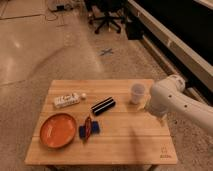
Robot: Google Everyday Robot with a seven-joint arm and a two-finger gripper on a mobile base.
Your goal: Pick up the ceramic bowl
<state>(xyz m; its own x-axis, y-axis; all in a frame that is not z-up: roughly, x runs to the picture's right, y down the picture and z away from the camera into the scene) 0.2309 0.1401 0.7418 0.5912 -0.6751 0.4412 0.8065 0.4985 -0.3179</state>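
Well apart from the gripper [159,118] lies the shallow, orange, dark-rimmed ceramic bowl [58,130].

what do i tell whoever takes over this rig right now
Gripper: at the end of the white arm, over the right side of the wooden table, next to the translucent cup and far from the bowl.
Ceramic bowl: orange, upright at the table's front left, untouched.
Close by: a blue packet just right of the bowl, a white tube behind it.
Done: nothing yet.
Left: cross to the bowl, grasp its rim, lift.
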